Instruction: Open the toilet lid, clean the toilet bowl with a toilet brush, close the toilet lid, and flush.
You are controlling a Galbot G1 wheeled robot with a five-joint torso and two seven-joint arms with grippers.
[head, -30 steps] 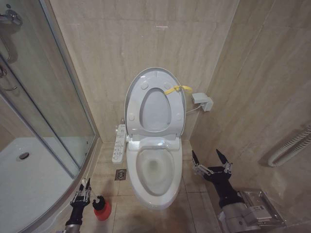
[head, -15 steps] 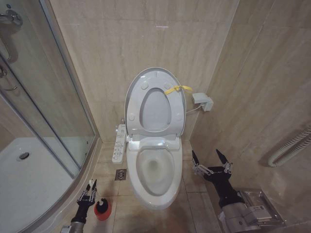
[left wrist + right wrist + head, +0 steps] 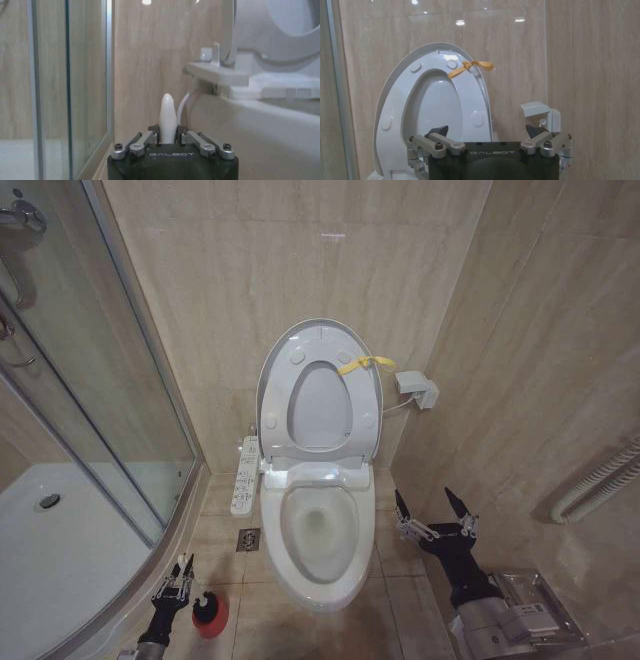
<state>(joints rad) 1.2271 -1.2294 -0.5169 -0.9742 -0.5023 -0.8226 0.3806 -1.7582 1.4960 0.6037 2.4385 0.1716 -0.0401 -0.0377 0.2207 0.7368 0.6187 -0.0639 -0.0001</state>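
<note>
The left gripper (image 3: 169,144), low beside the one white glossy ceramic toilet bowl (image 3: 322,525), has its jaws nearly closed around the single thin white stick handle of the toilet brush (image 3: 167,117), which stands upright in the red round holder cup (image 3: 211,615). The right gripper (image 3: 433,511), on the bowl's other side, holds nothing, jaws spread wide. Behind the bowl, the one large smooth white plastic toilet lid (image 3: 322,340) stands raised against the wall, long axis vertical.

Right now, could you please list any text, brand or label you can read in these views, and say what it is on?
"GALBOT": on the left gripper body.
"GALBOT": on the right gripper body.
Markings on the side control panel beside the toilet bowl: too small to read.
</note>
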